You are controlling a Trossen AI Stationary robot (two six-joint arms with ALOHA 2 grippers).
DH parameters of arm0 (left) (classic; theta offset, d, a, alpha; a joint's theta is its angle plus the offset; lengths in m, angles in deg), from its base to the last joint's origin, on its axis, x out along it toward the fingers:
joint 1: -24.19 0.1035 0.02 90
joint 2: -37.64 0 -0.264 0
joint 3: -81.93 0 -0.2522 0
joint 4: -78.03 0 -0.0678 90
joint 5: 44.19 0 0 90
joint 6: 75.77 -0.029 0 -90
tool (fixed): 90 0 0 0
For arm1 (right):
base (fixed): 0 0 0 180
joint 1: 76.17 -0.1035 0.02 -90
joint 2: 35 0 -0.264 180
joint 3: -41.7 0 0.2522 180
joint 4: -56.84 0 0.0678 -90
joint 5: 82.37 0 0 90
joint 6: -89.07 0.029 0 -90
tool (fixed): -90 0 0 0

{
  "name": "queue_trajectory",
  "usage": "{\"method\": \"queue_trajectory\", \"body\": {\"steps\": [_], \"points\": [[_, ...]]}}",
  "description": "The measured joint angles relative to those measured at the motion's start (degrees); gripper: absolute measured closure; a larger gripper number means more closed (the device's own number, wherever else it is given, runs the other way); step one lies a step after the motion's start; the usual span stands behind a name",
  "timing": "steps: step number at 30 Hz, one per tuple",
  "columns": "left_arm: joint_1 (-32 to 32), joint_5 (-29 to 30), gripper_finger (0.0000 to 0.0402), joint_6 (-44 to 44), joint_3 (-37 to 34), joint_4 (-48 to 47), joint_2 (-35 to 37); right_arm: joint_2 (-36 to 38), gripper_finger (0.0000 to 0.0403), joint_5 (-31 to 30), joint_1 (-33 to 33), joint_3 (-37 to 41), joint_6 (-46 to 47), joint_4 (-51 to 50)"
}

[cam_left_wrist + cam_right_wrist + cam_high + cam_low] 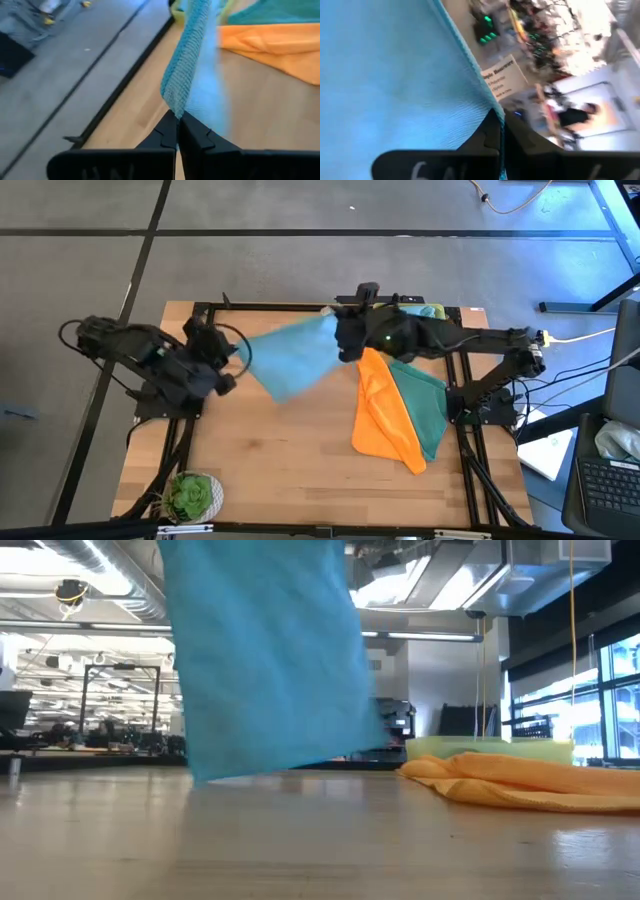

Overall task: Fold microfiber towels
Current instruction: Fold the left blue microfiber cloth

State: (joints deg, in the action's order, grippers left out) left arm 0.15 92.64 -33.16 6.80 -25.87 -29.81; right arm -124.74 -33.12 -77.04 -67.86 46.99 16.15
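Observation:
A light blue microfiber towel hangs spread between my two grippers over the middle of the table. In the low view the light blue towel hangs like a curtain, its lower edge just above the tabletop. My left gripper is shut on its left end. My right gripper is shut on its right end. An orange towel lies crumpled on the table at the right, partly over a teal towel. My left gripper pinches the towel's upper corner between its two shut fingers. From there the edge runs fairly straight away toward the other arm. The towel hangs below the hold, lifted off the table. My right gripper pinches the towel's other upper corner, at its hemmed edge, between its two shut fingers. The cloth spreads away from the fingers and hangs below them.
A yellow-green tray holding a light blue cloth stands at the table's far right edge. A small potted plant sits at the near left corner. Black frame rails run along the table's far edge and sides. Bare wood lies under the hanging towel.

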Motion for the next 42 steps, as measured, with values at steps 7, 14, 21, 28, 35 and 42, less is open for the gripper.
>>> {"method": "queue_trajectory", "body": {"steps": [7, 14, 21, 28, 35, 42], "points": [[-5.1, -10.7, 0.0401, 8.4, -5.9, 0.7, 0.2, 0.2, 0.04, 30.4, -2.4, -3.2, 23.3, -19.6], [-15.2, -24.3, 0.0401, 19.4, -22.6, 24.0, -6.1, -0.1, 0.04, 52.9, -10.9, 14.1, 33.2, -17.8], [-23.8, -26.9, 0.0401, 25.5, -25.9, 44.7, -16.3, 0.0, 0.04, 54.5, -19.8, 34.6, 45.7, 5.9], [-24.9, -31.6, 0.0401, 25.9, -25.8, 55.4, -25.0, 0.0, 0.04, 57.2, -25.4, 45.0, 55.3, 24.9], [-22.2, -31.8, 0.0401, 22.9, -25.8, 49.0, -29.7, 0.0, 0.04, 50.0, -24.9, 47.4, 52.0, 26.0], [-20.1, -26.3, 0.0401, 24.5, -25.8, 30.9, -29.4, -0.1, 0.04, 36.1, -17.9, 47.3, 41.8, 25.5]]}}
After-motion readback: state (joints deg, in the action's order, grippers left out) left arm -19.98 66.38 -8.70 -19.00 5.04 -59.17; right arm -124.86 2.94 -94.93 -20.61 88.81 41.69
